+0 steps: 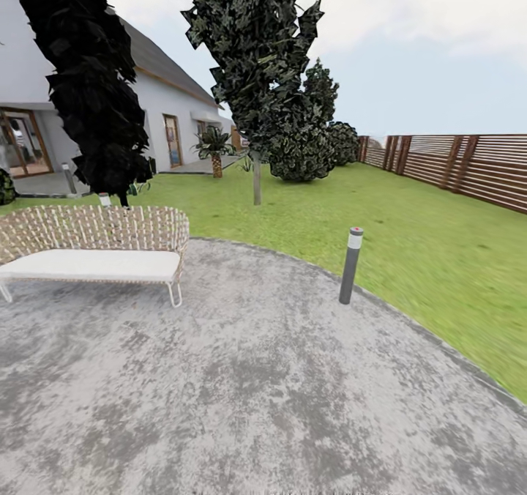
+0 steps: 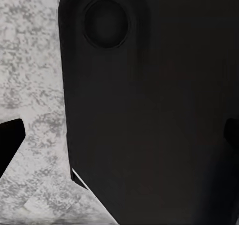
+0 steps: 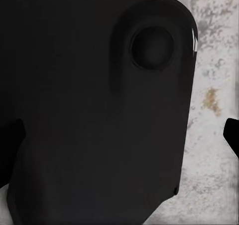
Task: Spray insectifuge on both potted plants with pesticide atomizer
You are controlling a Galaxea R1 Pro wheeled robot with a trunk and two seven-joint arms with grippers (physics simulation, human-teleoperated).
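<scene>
Garden view: grey bollard lamp (image 1: 350, 264) at the paving (image 1: 256, 392) edge, wicker seat (image 1: 91, 250) well to its left, lawn (image 1: 410, 239) + slat fence (image 1: 454, 165) behind it. Can't tell fingers' state, wrist cams mostly dark.

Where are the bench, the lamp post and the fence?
Bench (image 1: 91, 264): head view, on its white seat cushion.
Lamp post (image 1: 350, 272): head view, on its grey shaft.
Fence (image 1: 476, 165): head view, on its brown slats.
</scene>
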